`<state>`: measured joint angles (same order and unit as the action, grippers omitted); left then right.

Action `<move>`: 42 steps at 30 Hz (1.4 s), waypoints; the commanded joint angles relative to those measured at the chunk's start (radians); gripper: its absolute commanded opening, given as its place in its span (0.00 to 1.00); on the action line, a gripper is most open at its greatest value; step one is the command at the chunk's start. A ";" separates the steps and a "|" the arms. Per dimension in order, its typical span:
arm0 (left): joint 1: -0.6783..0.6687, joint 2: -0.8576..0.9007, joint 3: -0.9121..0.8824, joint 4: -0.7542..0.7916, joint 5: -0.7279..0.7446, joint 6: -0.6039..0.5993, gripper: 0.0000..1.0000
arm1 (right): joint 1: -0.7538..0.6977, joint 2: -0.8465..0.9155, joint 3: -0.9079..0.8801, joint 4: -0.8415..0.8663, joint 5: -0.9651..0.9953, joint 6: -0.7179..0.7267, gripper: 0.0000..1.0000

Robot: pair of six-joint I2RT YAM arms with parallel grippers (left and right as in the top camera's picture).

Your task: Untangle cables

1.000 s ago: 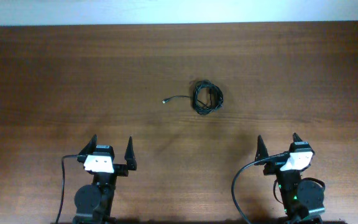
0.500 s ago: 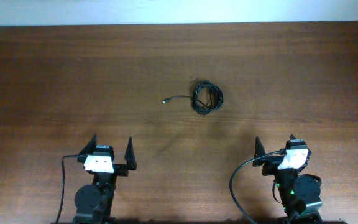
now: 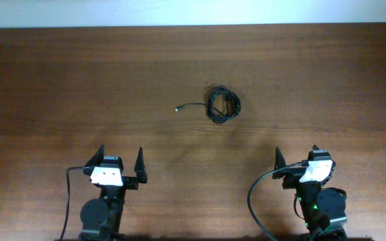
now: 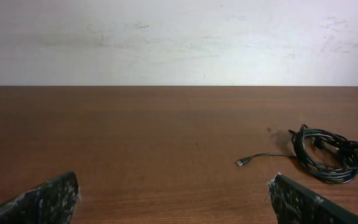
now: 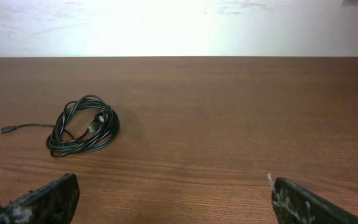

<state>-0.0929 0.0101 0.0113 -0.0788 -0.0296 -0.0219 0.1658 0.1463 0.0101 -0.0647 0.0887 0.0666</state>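
Note:
The cables lie as one tight black coil at the middle of the brown table, with a thin end and small plug trailing left. The coil also shows at the right of the left wrist view and at the left of the right wrist view. My left gripper stands open near the front left, well short of the coil. At the front right, my right gripper is open too, with nothing between its fingers.
A pale wall runs along the table's far edge. Thick black arm cables loop beside the right arm's base, and another beside the left base. Bare wood lies between the grippers and the coil.
The right arm has shifted slightly left and down in the overhead view. The left arm and the coil have not moved.

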 commanded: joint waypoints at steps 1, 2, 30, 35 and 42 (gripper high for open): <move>0.005 -0.005 -0.002 -0.006 0.008 0.012 0.99 | -0.003 0.005 -0.005 -0.007 0.016 -0.007 0.98; 0.005 -0.005 -0.002 -0.005 0.008 0.012 0.99 | -0.003 0.005 -0.005 -0.007 0.016 -0.007 0.98; 0.005 -0.005 -0.002 -0.005 0.008 0.012 0.99 | 0.004 -0.143 -0.005 -0.007 0.016 -0.007 0.98; 0.005 -0.005 -0.002 -0.005 0.008 0.012 0.99 | 0.004 -0.143 -0.005 -0.007 0.016 -0.007 0.98; 0.005 -0.005 -0.002 -0.006 0.008 0.012 0.99 | 0.004 -0.143 -0.005 -0.007 0.016 -0.007 0.98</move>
<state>-0.0929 0.0101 0.0113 -0.0788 -0.0296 -0.0219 0.1661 0.0147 0.0101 -0.0647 0.0887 0.0669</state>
